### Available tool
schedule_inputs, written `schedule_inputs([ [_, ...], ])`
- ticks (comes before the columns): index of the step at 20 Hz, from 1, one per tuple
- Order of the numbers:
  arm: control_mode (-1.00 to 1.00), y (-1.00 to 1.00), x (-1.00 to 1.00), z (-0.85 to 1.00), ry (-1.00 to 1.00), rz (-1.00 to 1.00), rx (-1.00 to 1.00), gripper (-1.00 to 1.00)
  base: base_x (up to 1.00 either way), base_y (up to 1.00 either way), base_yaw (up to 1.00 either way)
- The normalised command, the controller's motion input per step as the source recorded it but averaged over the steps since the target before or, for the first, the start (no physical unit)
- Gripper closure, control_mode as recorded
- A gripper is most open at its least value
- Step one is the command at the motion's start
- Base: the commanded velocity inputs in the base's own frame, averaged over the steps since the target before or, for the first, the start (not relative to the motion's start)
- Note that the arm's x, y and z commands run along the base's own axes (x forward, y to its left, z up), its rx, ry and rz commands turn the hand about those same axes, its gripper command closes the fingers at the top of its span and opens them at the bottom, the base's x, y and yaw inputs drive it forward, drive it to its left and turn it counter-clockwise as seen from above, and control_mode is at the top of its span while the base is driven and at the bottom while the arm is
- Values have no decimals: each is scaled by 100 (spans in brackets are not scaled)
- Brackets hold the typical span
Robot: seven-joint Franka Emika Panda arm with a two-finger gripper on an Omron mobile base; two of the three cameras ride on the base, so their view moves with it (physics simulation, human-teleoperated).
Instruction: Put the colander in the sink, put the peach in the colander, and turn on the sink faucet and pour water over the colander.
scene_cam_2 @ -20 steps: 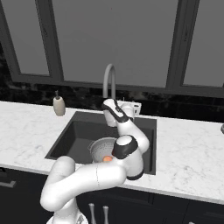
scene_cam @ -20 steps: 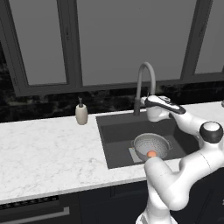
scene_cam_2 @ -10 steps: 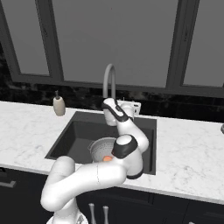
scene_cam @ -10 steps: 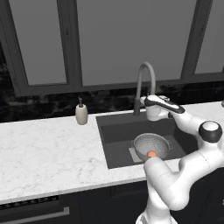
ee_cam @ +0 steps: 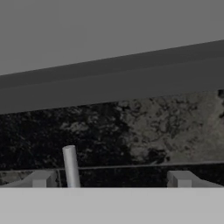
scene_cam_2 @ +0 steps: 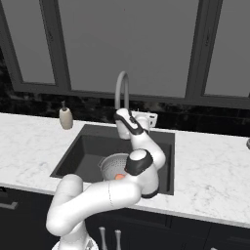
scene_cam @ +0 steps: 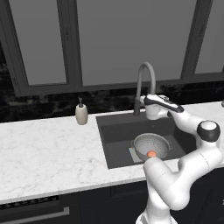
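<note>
The colander (scene_cam: 151,146) sits in the sink (scene_cam: 114,135), over the lighter square at the bottom, with the peach (scene_cam: 151,154) inside it. From the right base, the arm's elbow covers the colander's near rim and most of the peach (scene_cam_2: 118,177). The hand (scene_cam: 146,99) is up by the faucet (scene_cam: 145,83), fingers spread wide and grasping nothing; whether it touches the lever is hard to make out. In the hand view a pale rod (ee_cam: 71,167) stands between the fingertips (ee_cam: 40,179). A soap bottle (scene_cam: 81,113) stands on the worktop (scene_cam: 48,151), left of the sink.
</note>
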Motion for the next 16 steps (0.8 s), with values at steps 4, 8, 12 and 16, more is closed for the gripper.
schedule_inputs([
  [4,-100,0,13,0,0,0,0,-100,0,0,0],
  [8,-100,0,6,0,0,0,0,-100,0,0,0],
  [12,-100,0,4,0,0,0,0,-100,0,0,0],
  [16,-100,0,1,0,0,0,0,-100,0,0,0],
])
